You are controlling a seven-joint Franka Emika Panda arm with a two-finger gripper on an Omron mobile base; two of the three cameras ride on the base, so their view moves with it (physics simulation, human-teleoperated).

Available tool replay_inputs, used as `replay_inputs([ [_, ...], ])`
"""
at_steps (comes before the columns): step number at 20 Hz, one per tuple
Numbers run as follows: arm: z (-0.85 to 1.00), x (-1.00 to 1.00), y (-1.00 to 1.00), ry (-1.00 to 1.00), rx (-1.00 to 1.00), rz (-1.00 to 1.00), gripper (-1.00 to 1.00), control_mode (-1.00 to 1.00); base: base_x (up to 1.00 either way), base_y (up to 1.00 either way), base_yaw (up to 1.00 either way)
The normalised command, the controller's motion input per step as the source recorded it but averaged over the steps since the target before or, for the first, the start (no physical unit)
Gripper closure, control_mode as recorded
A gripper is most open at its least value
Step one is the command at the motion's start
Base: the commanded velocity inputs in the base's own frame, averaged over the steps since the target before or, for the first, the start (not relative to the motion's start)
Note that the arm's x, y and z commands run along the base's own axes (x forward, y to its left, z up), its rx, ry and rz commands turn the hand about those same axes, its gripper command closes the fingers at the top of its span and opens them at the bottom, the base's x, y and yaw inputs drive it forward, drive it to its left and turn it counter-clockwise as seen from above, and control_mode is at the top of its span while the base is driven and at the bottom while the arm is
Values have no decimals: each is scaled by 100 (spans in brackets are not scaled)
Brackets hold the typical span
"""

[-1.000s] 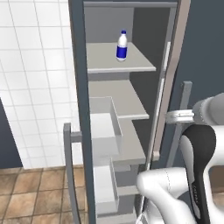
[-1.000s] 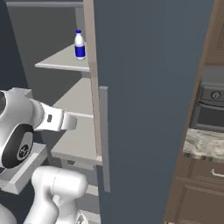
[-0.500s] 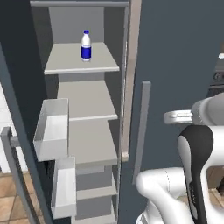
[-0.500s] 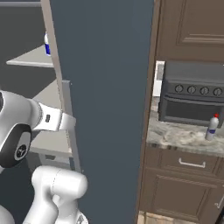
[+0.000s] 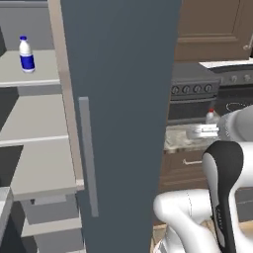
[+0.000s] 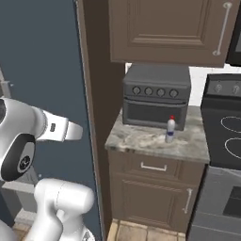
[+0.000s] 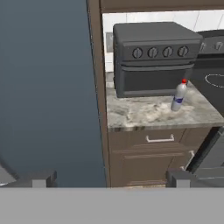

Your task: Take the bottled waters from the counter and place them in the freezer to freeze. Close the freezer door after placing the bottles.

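Facing the desk (image 7: 148,114) w/ end effector (image 7: 109,178) spread & empty, you're still left of the red-cap bottle (image 7: 178,96); blue-cap bottle (image 5: 25,54) sits on a freezer shelf (image 5: 37,74).

I count two water bottles: one blue-capped bottle (image 5: 26,54) on a freezer shelf (image 5: 37,74), and one red-capped bottle (image 6: 171,129) on the desk (image 6: 141,140), near the toaster oven. One toaster oven (image 6: 157,95) sits along the desk's back edge, with four knobs in a row. Below the desk I see one drawer (image 6: 153,166) with one handle. One bar handle (image 5: 88,155) runs down the freezer door (image 5: 121,99). I have one claw (image 7: 111,178), with two fingertips.
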Motion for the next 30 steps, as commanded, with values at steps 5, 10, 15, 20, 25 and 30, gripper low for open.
replay_inputs([
  [5,0,0,0,0,0,0,-100,100,0,-87,-5],
  [10,0,0,0,0,0,0,-100,100,6,-86,-5],
  [15,0,0,0,0,0,0,-100,100,18,-75,-4],
  [20,0,0,0,0,0,0,-100,100,27,-66,0],
  [25,0,0,0,0,0,0,-100,100,28,-47,0],
  [30,0,0,0,0,0,0,-100,100,20,-16,0],
])
